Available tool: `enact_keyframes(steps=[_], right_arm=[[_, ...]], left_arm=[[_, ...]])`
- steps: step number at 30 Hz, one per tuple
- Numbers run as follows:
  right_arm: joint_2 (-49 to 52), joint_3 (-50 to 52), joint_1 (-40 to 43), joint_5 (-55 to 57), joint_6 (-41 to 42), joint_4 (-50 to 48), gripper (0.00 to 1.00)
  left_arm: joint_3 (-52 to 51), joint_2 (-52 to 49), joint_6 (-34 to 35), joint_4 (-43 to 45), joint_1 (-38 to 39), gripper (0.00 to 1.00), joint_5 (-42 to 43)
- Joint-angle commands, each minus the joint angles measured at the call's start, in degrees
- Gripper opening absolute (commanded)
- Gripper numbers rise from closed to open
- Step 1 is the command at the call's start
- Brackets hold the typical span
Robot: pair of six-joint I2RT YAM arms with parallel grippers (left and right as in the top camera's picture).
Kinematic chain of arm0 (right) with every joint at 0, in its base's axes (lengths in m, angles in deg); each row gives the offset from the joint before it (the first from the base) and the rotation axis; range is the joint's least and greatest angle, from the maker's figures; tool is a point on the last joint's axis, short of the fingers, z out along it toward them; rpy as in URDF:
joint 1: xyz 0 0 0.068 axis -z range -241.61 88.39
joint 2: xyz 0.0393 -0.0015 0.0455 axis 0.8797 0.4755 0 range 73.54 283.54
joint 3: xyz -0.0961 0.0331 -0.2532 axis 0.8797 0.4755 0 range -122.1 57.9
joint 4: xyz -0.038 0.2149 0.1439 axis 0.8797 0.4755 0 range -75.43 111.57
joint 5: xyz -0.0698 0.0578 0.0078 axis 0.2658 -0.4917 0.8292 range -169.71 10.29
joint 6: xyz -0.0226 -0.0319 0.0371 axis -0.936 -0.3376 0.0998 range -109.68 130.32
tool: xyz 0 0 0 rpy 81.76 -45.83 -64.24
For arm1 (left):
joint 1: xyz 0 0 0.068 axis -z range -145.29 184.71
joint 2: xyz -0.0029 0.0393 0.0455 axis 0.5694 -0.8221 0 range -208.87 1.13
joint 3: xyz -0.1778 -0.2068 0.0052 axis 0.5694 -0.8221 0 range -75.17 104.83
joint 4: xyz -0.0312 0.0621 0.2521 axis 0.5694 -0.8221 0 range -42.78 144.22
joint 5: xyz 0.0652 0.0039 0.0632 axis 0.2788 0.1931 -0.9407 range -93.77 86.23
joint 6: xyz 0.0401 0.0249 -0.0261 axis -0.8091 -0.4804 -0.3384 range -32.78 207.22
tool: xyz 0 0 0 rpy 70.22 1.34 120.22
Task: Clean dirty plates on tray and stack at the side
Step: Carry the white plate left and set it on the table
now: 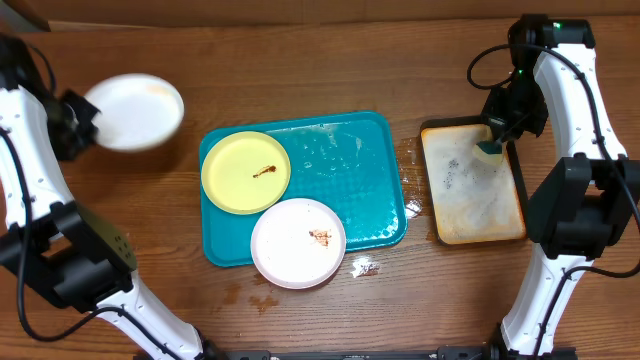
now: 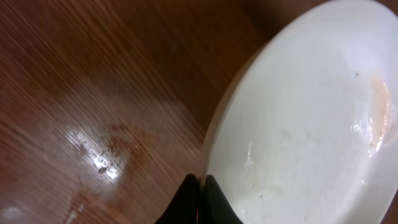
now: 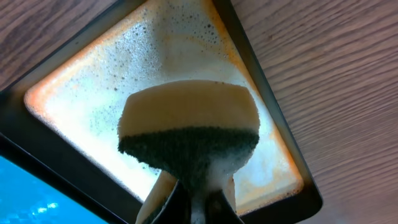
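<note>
Meanwhile: one plate off the tray, two waiting

Closed tight, the left hand (image 2: 200, 186) grips the rim of a white plate (image 1: 135, 112), held over the bench (image 1: 330, 70) well left of the teal tray (image 1: 360, 170); a faint orange smear shows on it. The right hand (image 3: 193, 202) pinches a sponge (image 3: 189, 134) over the soapy tan tray (image 1: 480, 215), just right of the teal tray. A yellow-green plate (image 1: 246, 172) and a second white plate (image 1: 298, 243), both smeared, sit on the teal tray. This looks like the first plate's step. Next, either set it down flat as the stack's base or bring it to the sponge.

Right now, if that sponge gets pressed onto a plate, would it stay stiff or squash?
Probably squashes: the sponge narrows sharply where the right gripper pinches it. Likely slippery and heavier than dry, since foam shows on it near the grip.
</note>
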Motion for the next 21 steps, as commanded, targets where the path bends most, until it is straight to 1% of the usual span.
enact_keyframes(steps=[1, 3, 7, 14, 21], right_arm=[[-1.86, -1.29, -0.24, -0.39, -1.16, 0.59, 0.04], [-1.88, -1.29, -0.24, -0.37, -1.49, 1.07, 0.04], [-1.86, -1.29, -0.24, -0.37, -1.84, 1.53, 0.04], [-1.88, -1.29, -0.5, -0.37, -1.88, 1.81, 0.04], [-1.86, -1.29, -1.05, -0.39, -2.27, 1.88, 0.04]], left_arm=[[-10.32, 0.59, -0.57, 4.81, -0.85, 0.04, 2.75], [-15.67, 0.59, 0.44, 8.85, -1.73, 0.04, 3.52], [-21.99, 0.7, 0.83, 13.86, -3.65, 0.05, 4.46], [-23.61, 0.87, 0.35, 17.29, -8.79, 0.04, 4.22], [-23.69, 0.9, -0.46, 17.46, -13.42, 0.04, 1.81]])
